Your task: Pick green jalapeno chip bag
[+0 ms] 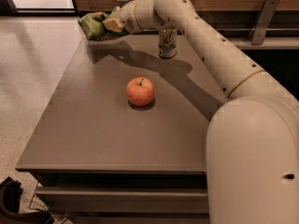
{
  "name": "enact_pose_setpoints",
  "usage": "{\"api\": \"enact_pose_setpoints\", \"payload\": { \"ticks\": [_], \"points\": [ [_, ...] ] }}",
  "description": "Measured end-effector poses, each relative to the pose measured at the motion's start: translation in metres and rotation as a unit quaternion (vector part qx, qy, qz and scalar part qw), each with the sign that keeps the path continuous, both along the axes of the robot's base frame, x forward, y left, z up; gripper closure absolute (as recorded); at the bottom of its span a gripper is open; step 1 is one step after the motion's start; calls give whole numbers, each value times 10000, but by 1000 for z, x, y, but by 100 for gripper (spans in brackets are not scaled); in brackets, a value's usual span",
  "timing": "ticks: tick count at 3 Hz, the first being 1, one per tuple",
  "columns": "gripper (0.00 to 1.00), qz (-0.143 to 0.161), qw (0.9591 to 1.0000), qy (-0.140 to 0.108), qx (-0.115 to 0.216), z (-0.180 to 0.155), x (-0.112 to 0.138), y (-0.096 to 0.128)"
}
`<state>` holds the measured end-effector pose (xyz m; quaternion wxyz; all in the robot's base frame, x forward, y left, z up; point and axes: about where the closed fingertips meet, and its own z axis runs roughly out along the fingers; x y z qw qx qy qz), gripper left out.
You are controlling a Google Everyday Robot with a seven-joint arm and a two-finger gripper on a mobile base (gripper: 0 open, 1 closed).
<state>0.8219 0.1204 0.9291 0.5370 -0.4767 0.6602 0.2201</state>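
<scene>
The jaws of the gripper are clamped on the right end of the one green jalapeno chip bag, at the far left corner of the bench. The bag is crumpled, and its long axis runs roughly across the view: it sticks out from the jaws toward the left, and its free end reaches past the bench's left edge, over the pale floor. The bag hangs well clear of the bench top. A dark shadow of bag and arm lies on the bench top right below.

Behind the jaws, the single cream-coloured arm runs back to the right along the far edge, then bends down into its bulky base segment, which fills the near right of the view.

One white-and-green drink can stands upright on the bench near the far edge, just under the arm and well to the right of the bag.

One red-orange apple sits stem up near the middle of the bench, well apart from both bag and can, nearer the camera than either
</scene>
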Motion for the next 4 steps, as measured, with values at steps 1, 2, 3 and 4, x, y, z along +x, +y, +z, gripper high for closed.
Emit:
{"api": "enact_pose_setpoints", "payload": {
  "ticks": [1, 2, 3, 4],
  "points": [
    [100, 299, 9990, -209, 261, 20, -2, -14],
    [100, 480, 9973, -451, 331, 44, -8, -25],
    [100, 555, 9964, -623, 153, 70, -18, -33],
    [100, 541, 9958, -741, -1, 87, -26, -40]
  ]
}}
